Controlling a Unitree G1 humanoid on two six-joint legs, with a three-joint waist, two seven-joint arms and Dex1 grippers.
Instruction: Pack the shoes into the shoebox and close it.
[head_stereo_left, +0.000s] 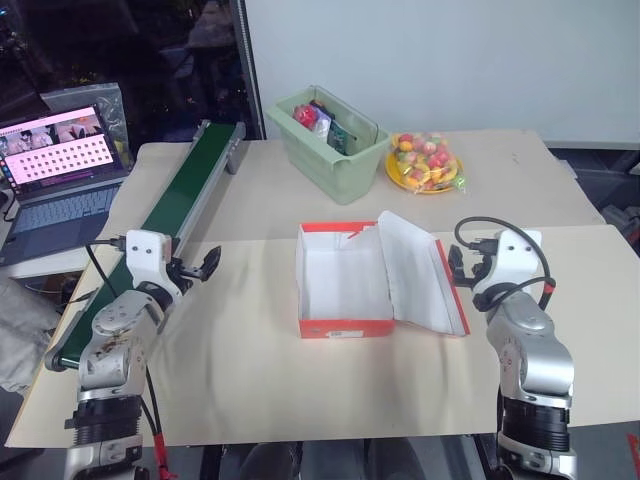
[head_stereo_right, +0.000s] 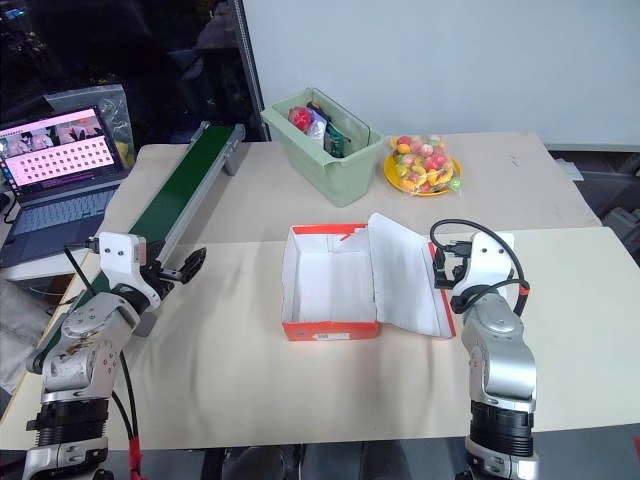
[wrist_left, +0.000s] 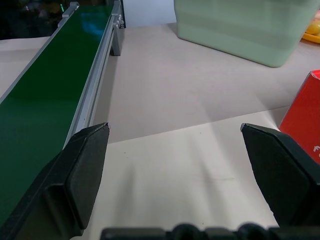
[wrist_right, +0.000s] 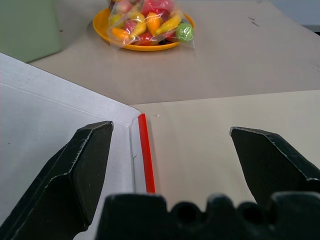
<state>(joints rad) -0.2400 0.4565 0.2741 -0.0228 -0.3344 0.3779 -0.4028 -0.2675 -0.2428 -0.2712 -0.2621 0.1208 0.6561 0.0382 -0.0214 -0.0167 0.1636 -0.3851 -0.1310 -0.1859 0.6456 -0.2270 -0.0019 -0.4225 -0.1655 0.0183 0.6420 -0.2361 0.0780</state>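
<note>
Both end effectors, left (head_stereo_left: 207, 262) and right (head_stereo_right: 438, 266), gape wide and empty beside the open red-orange cardboard shoebox (head_stereo_left: 344, 324) on the worktop (head_stereo_left: 250, 370).

Shoebox (head_stereo_left: 344, 283) mid-table, bin (head_stereo_left: 330, 145) and fruit plate (head_stereo_left: 425, 165) behind, conveyor (head_stereo_left: 175, 205) left, laptop (head_stereo_left: 62, 170) beyond

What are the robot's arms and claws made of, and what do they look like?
Each arm is jointed silver metal with a white block at the wrist and looping black cables. The left gripper and right gripper each have two black wedge-shaped fingers. A thin black cable with a bit of red runs along each arm.
</note>
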